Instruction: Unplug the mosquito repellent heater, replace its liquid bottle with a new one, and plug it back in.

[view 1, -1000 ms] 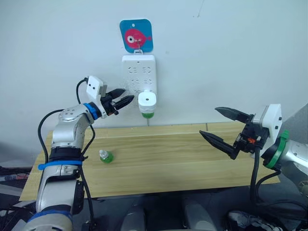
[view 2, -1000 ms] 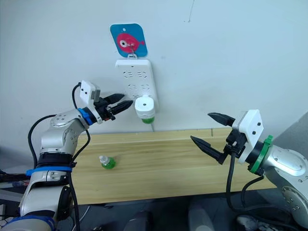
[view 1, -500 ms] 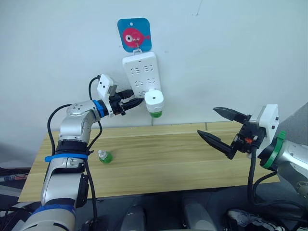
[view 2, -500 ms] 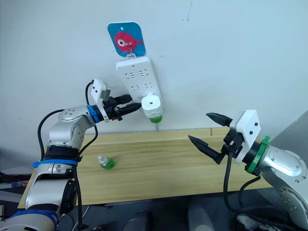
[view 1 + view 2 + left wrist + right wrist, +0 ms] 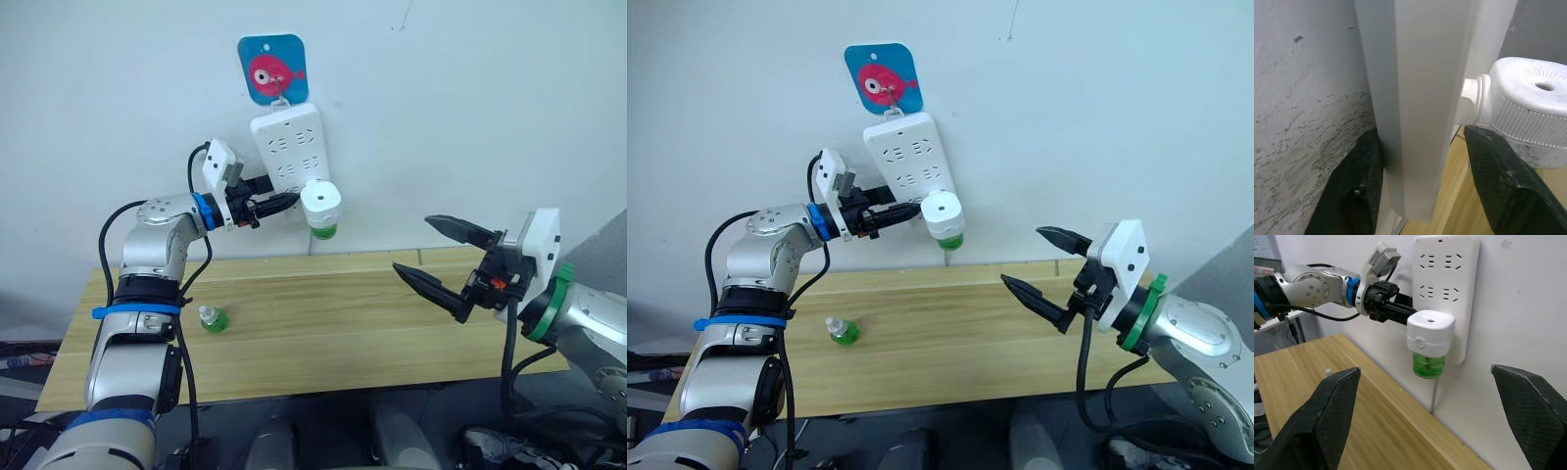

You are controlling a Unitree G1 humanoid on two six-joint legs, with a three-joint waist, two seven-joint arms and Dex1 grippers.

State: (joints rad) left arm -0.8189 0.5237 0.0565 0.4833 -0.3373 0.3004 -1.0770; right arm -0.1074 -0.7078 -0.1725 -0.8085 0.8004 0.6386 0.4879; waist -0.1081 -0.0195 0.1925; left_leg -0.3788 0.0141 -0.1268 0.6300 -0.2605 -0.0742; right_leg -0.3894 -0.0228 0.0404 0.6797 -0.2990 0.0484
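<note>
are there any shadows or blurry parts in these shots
Left eye view: the rounded white plastic heater casts a soft shadow on the wall. Left wrist view: the near black fingers look soft; the long white power strip shades the wall beside it.

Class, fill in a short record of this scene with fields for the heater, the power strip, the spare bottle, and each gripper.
heater: white heater plugged into the power strip, green bottle under it
power strip: white power strip hanging tilted on the wall
spare bottle: small green spare bottle standing on the wooden table
left gripper: left gripper half open and closing, one finger on each side of the strip's edge, beside the heater
right gripper: right gripper open, held above the table, touching nothing
</note>
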